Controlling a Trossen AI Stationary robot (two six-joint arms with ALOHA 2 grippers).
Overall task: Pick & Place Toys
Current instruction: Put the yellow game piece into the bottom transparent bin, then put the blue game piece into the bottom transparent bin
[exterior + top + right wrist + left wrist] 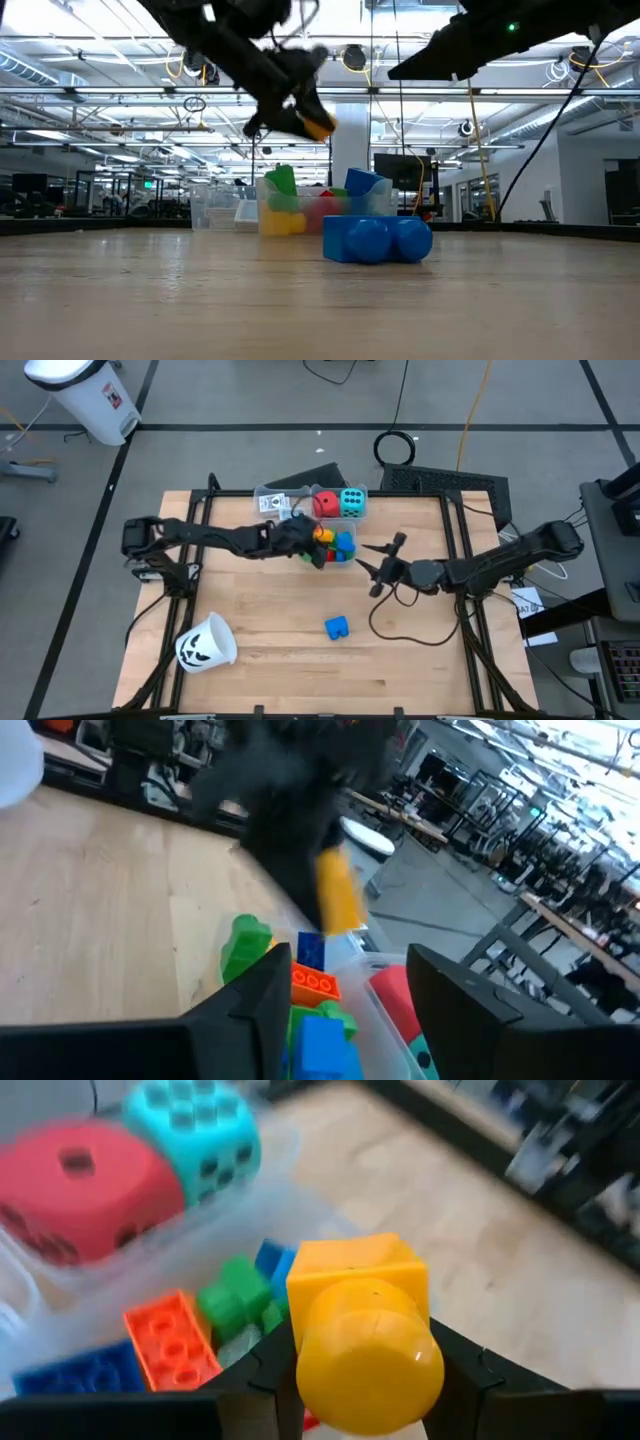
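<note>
My left gripper (pixel 318 547) is shut on a yellow block (pixel 365 1335) and hangs above a clear bin (pixel 348 556) of blue, green and orange blocks (pixel 170 1342). The yellow block also shows in the low view (pixel 318 125) and in the right wrist view (pixel 338 892). A red die (pixel 326 504) and a cyan die (pixel 352 502) lie in the bin behind. White cards (pixel 274 503) lie in the bin to their left. A blue block (pixel 337 627) rests on the table toward the near edge. My right gripper (pixel 370 568) is open and empty, right of the block bin. My left gripper pinches the yellow block by two opposite sides (pixel 300 1330) between its two fingers (pixel 255 1380). The round stud end (pixel 370 1365) faces the wrist camera. The block is lifted clear, above the bin of blocks.
A white cup with a black pumpkin face (pixel 205 643) lies on its side near the table's front left. A black cable (pixel 400 625) loops on the table below my right arm. There is bare wood along the near edge (pixel 330 680).
</note>
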